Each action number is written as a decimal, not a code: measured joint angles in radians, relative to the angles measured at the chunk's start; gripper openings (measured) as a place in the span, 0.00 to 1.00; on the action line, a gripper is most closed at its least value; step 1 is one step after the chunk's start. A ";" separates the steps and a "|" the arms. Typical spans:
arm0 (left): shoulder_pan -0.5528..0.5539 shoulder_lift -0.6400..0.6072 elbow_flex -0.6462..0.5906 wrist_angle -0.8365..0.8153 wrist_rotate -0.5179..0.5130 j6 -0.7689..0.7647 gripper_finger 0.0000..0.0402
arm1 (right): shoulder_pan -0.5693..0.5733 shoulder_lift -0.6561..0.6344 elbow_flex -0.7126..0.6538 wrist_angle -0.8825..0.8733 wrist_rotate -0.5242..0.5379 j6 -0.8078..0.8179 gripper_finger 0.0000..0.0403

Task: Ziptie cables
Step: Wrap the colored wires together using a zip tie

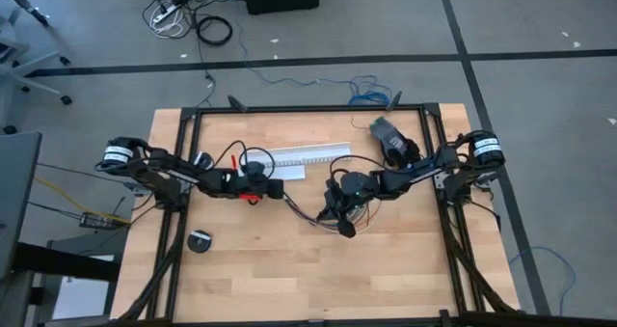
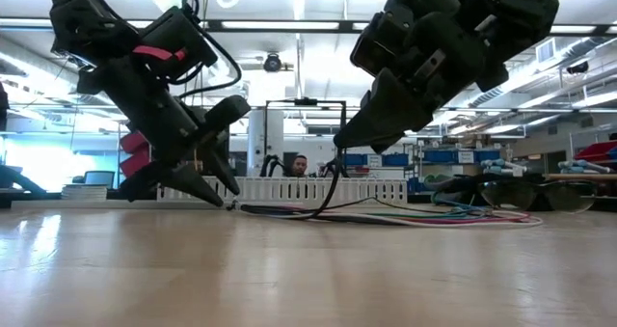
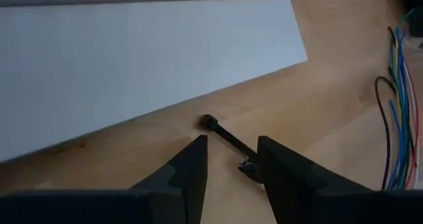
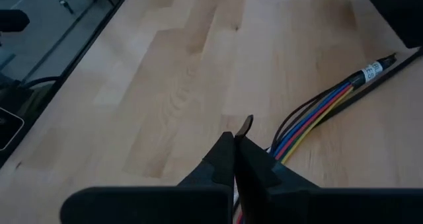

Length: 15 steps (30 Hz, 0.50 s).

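Left wrist view: thin black ziptie (image 3: 228,135), smooth white channel (image 3: 132,65).

The ziptie (image 3: 228,137) runs hidden behind the left end effector (image 3: 231,161) fingers.

Ziptie (image 3: 225,133) flat on wood; cables (image 4: 317,113) bundled, lying alongside.

Two dark, near-black jointed arms. White cylindrical collar with dark band sat near each arm's base. Left arm carried red accents by wrist, pink-red strap and blocks on side, thin black cable looping over it. Left gripper (image 3: 231,164) had two matte black wedge fingers, blunt-tipped. Right gripper (image 4: 235,148) had same black fingers, tapering to points.
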 joint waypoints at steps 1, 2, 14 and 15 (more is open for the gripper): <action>0.000 0.004 0.000 0.001 0.005 0.000 0.31 | 0.000 0.000 0.000 0.002 -0.001 0.000 0.00; 0.000 0.010 0.000 0.001 0.014 -0.001 0.31 | 0.000 0.000 0.000 0.004 -0.001 0.000 0.00; 0.010 0.075 0.001 0.115 0.028 -0.001 0.31 | 0.000 0.000 0.000 0.027 -0.018 -0.008 0.00; 0.011 0.082 0.003 0.120 0.030 -0.001 0.31 | 0.000 0.000 0.000 0.027 -0.019 -0.008 0.00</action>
